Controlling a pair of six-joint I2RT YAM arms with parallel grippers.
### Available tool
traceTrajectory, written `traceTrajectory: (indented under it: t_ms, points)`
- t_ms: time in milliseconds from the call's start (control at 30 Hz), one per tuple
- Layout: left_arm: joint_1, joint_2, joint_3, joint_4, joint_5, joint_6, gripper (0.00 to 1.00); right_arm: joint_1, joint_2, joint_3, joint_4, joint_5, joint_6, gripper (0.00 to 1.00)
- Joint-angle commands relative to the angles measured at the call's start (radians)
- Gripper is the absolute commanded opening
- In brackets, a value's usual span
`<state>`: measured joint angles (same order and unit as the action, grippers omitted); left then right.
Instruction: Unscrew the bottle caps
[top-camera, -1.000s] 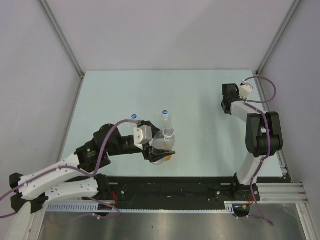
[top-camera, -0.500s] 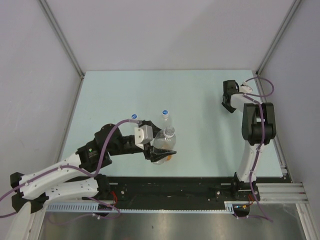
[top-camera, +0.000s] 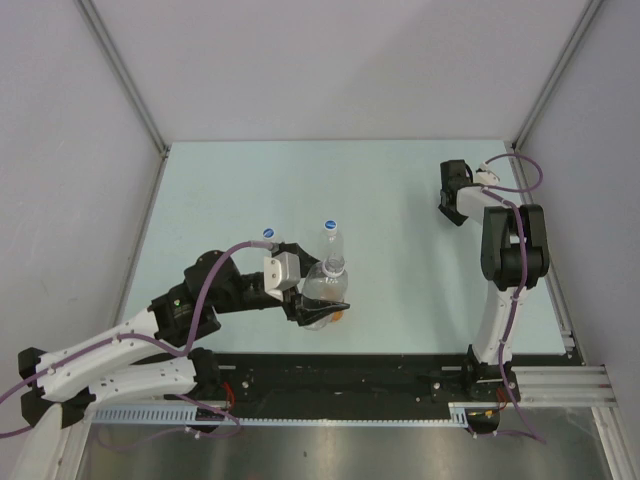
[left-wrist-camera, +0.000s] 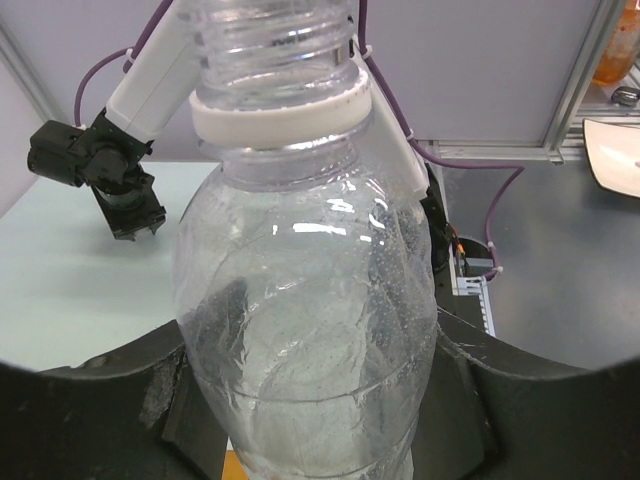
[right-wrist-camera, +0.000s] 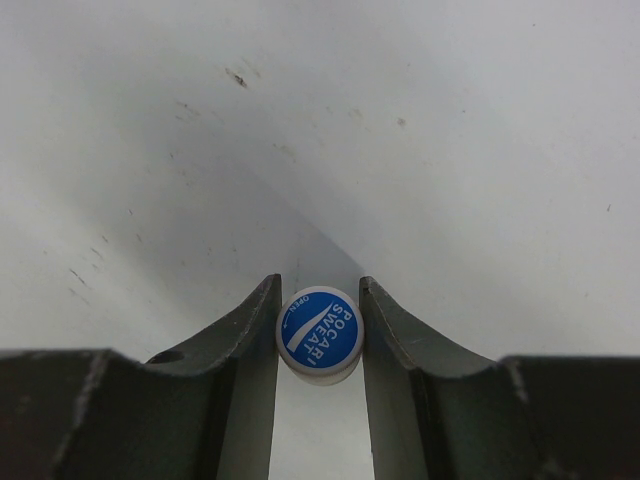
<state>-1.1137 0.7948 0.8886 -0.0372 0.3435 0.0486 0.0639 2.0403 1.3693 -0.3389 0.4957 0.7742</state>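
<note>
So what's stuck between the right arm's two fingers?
A blue cap with white writing, touching both fingers of the right gripper. The right wrist view shows it.

The left arm stretches high and forward, its left gripper (top-camera: 321, 308) clamped on both sides of a clear bottle (left-wrist-camera: 310, 300); the right arm stands folded, elbow high. The right gripper (right-wrist-camera: 319, 322) pinches a blue cap (right-wrist-camera: 319, 333) between its fingertips.
</note>
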Motion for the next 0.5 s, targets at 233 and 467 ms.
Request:
traceTrajectory:
  t_ms: [233, 467]
  points:
    - [0.005, -0.016, -0.013, 0.033, 0.002, -0.023, 0.02, 0.013, 0.023, 0.022, -0.057, 0.017, 0.013, 0.23]
    - [0.005, -0.023, -0.019, 0.033, 0.002, -0.026, 0.03, 0.022, 0.020, 0.024, -0.069, 0.030, 0.007, 0.31]
